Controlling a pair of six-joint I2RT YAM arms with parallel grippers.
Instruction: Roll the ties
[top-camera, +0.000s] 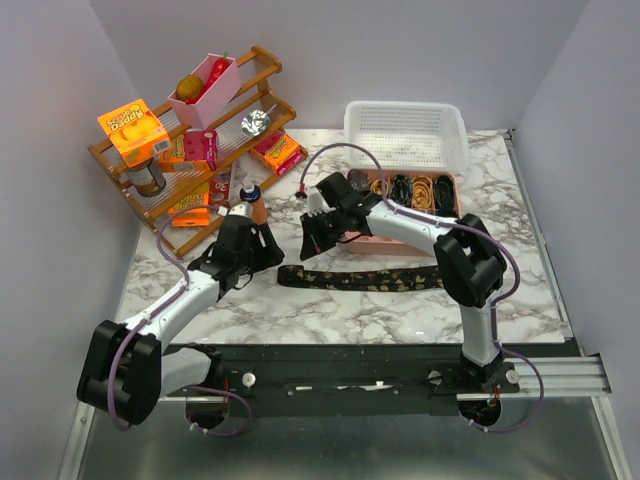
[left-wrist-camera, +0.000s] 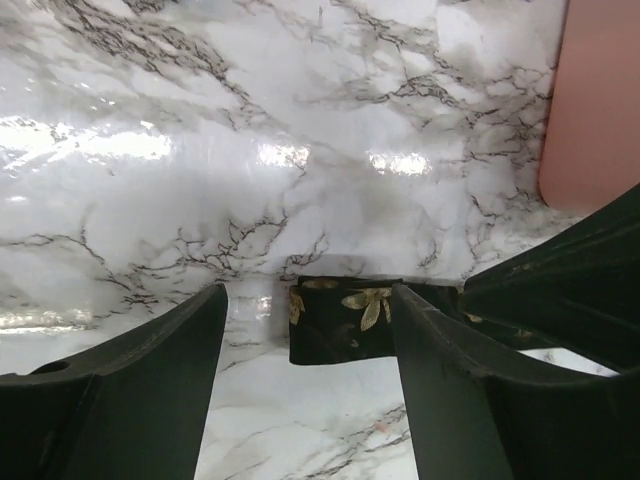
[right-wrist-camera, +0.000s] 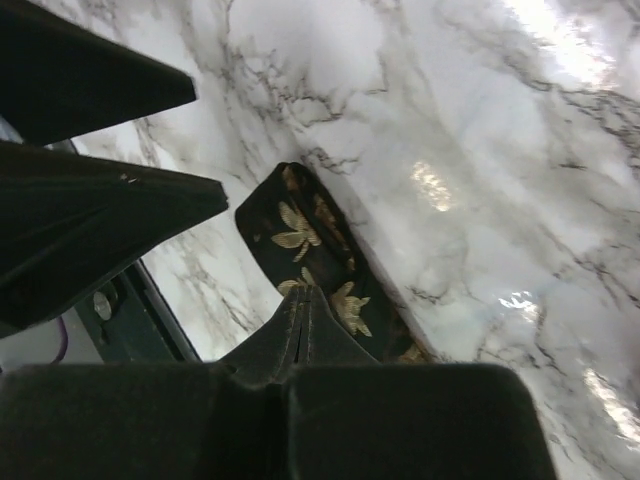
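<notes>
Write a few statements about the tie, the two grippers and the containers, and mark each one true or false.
1. One tie lies stretched out and unrolled on the marble table. True.
2. The left gripper is clamped on the tie. False: its fingers stand apart, and the tie's end lies on the table between them.
3. The right gripper is shut, with its tip over the tie. True.
4. The rolled coils sit in the white basket. False: they sit in the pink tray, which is in front of the basket.
</notes>
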